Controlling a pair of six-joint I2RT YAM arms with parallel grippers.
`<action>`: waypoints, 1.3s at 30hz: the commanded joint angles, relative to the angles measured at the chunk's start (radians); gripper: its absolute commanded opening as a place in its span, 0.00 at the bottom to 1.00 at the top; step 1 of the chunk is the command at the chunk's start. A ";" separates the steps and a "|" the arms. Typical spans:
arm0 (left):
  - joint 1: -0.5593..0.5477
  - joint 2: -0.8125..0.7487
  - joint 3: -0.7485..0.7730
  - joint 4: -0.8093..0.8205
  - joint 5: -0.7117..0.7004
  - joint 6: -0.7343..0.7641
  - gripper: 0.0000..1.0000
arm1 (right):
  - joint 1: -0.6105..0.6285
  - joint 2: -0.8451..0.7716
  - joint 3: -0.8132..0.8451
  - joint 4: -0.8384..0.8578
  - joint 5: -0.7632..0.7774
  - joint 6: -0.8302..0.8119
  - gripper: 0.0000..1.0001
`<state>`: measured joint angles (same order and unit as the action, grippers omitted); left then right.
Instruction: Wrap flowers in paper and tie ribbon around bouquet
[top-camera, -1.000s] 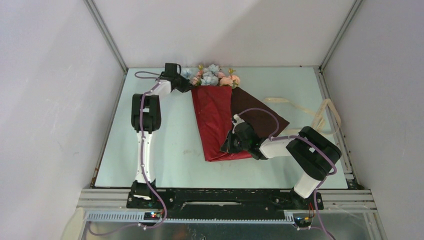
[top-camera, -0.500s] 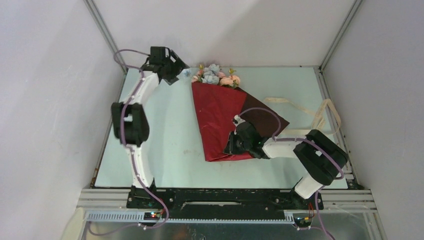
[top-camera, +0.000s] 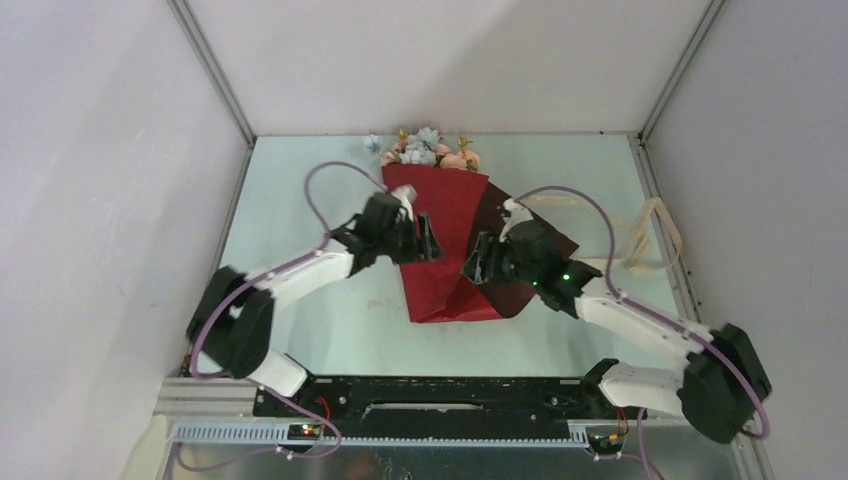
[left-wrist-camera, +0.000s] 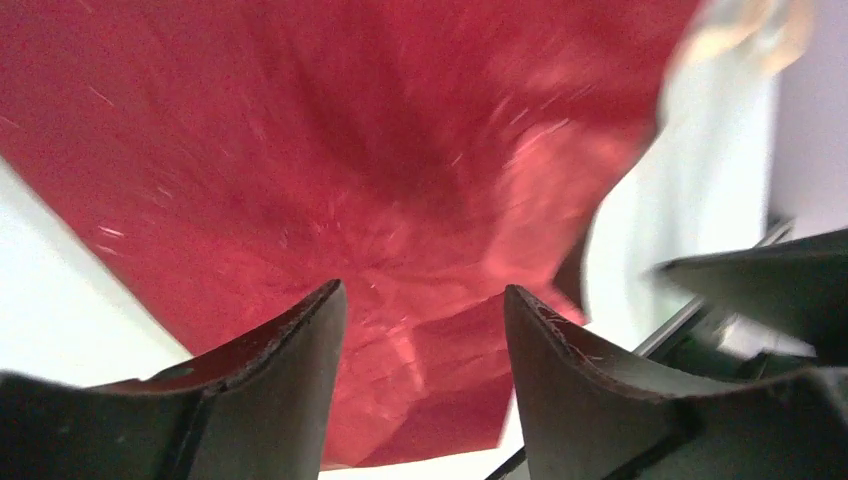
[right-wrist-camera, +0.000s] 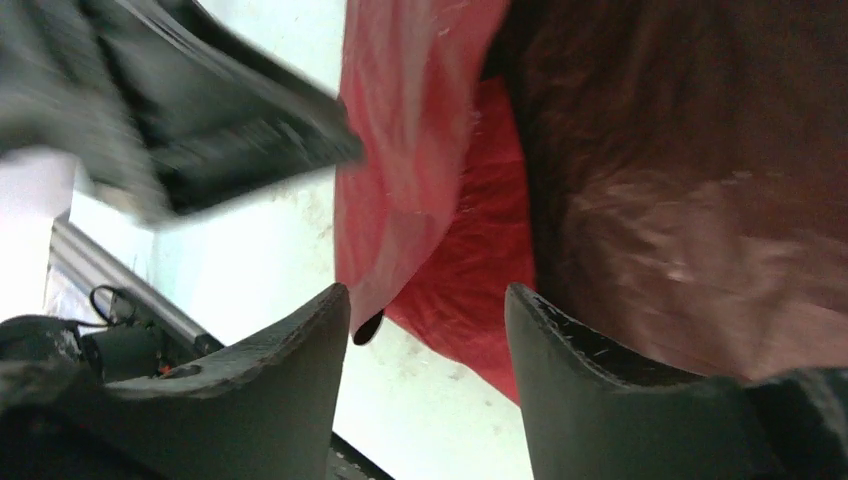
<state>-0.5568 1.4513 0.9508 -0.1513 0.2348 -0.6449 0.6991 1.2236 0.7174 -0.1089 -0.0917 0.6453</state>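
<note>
Surface (top-camera: 300, 300): paper (top-camera: 445, 210) lay folded over flowers (top-camera: 428, 150).
Left hand (top-camera: 424, 243): came in from far-left corner, jaws apart, empty.
Right hand (top-camera: 479, 267): let go of paper, jaws apart, empty.
Next: paper again, probably.

- The paper (top-camera: 440, 250) is seen as a thin, crinkled sheet. Its red face is glossy, with bright highlights caught in the left wrist view, and its brown-maroon face is duller, with only a faint sheen.
- The flowers (top-camera: 428, 150) are shown with soft, matt, cloth-like heads.
- The ribbon (top-camera: 655, 235) is seen as flat, cream and matt.
- The table (top-camera: 300, 200) is topped with a smooth, pale green, matt surface marked by small smudges.
- The fingers (left-wrist-camera: 290, 370) of the left gripper (left-wrist-camera: 422, 292) and right gripper (right-wrist-camera: 428, 292) are black and matt, with rough, scuffed edges.
- The left arm (top-camera: 300, 275) and right arm (top-camera: 640, 320) are cased in smooth white plastic with black joints.
- The rails (top-camera: 215, 75) are made of grey metal.
</note>
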 joint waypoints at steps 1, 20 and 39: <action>-0.084 0.122 -0.005 0.059 0.074 0.054 0.63 | -0.073 -0.163 -0.042 -0.143 0.145 0.014 0.68; -0.234 0.310 -0.021 0.099 0.122 0.131 0.54 | -0.533 -0.055 -0.302 0.106 -0.054 0.069 0.76; -0.311 0.384 -0.054 0.073 0.067 0.235 0.49 | -0.495 -0.116 -0.245 0.265 -0.308 0.090 0.00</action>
<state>-0.8452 1.7824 0.9165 0.0029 0.3580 -0.4644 0.1753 1.2423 0.4271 0.1066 -0.2932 0.7227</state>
